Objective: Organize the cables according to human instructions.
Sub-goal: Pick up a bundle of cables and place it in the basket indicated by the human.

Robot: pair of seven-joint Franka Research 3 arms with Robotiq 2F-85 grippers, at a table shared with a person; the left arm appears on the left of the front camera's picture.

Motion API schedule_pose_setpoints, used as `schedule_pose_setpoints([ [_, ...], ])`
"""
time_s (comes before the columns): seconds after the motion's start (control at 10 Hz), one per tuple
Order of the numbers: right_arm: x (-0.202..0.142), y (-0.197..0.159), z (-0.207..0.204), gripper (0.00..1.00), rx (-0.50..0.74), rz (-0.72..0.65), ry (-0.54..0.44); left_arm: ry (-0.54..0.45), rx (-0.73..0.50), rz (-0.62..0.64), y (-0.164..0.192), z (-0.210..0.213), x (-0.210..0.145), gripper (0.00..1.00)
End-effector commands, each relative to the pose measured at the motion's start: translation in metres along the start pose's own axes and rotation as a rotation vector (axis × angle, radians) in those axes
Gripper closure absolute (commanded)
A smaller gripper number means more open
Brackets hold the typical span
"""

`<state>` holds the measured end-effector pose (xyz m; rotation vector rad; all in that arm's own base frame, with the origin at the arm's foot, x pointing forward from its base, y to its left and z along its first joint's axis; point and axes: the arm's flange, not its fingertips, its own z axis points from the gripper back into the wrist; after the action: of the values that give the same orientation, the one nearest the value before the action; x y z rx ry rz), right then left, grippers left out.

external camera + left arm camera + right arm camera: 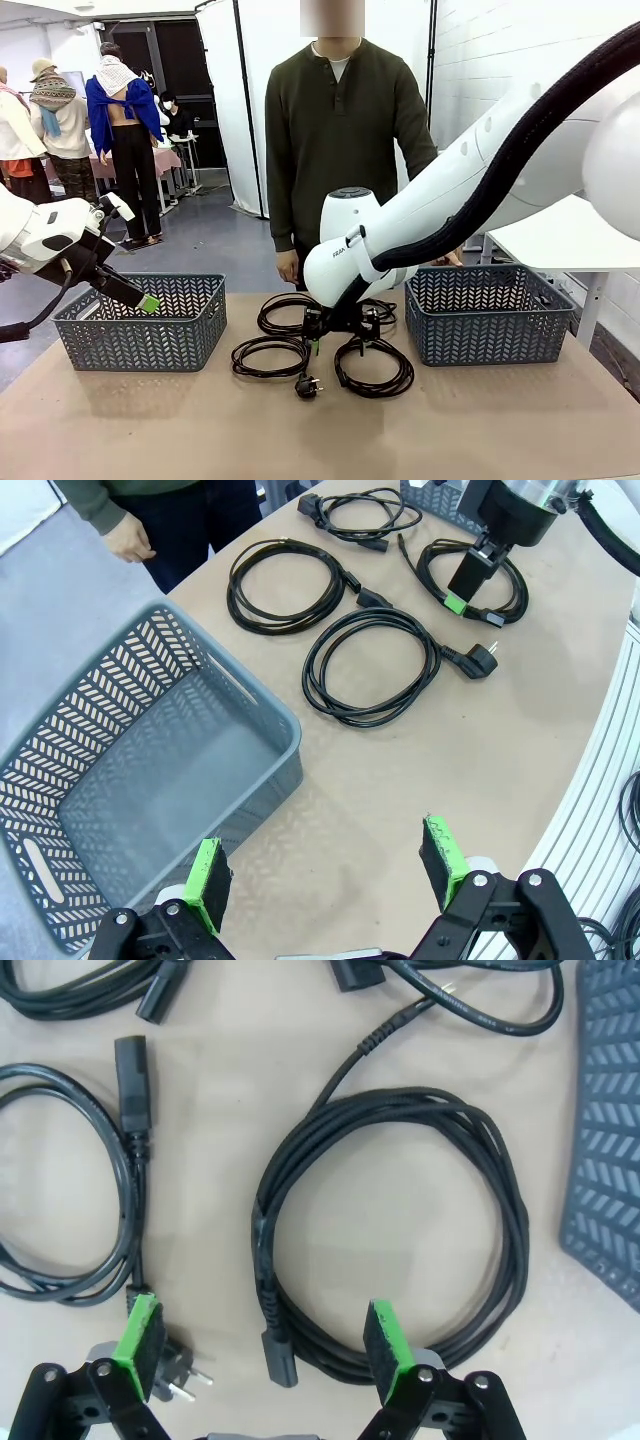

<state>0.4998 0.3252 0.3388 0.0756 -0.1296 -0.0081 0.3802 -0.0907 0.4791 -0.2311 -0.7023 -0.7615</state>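
Note:
Four black coiled cables lie mid-table between the baskets; the front-left one (238, 358) (318, 670) ends in a round plug (308, 385). My right gripper (333, 340) (262, 1340) is open and hangs low over the front-right coil (375, 391) (262, 1260). That coil's near edge and a small plug end lie between its green fingertips, untouched. My left gripper (140, 298) (325, 870) is open and empty, above the left basket's (250, 695) table-side rim. The human (340, 130) stands at the far side with arms down and one hand (130, 545) by the table edge.
A grey lattice basket (140, 345) stands at the left and a matching one (490, 320) (605, 1130) at the right; both look empty. Bare brown tabletop lies in front of the cables. My right arm's thick ribbed hose (520, 150) crosses above the right basket.

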Motion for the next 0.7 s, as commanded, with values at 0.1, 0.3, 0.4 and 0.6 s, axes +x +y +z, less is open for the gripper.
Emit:
schedule_pose_setpoints([
  [0.1, 0.011, 0.005, -0.014, 0.00, -0.060, -0.036, 0.001, -0.003, -0.006, 0.017, 0.001, -0.001, -0.001, 0.00],
  [0.3, 0.014, 0.002, -0.020, 0.00, -0.073, -0.050, 0.007, -0.003, -0.006, 0.017, 0.001, -0.001, -0.001, 0.00],
  [0.4, 0.016, 0.001, -0.022, 0.00, -0.080, -0.058, 0.011, -0.003, -0.006, 0.017, 0.001, -0.001, -0.001, 0.00],
  [0.6, 0.018, 0.001, -0.026, 0.00, -0.093, -0.063, 0.006, -0.003, -0.006, 0.017, 0.001, -0.001, -0.001, 0.00],
])
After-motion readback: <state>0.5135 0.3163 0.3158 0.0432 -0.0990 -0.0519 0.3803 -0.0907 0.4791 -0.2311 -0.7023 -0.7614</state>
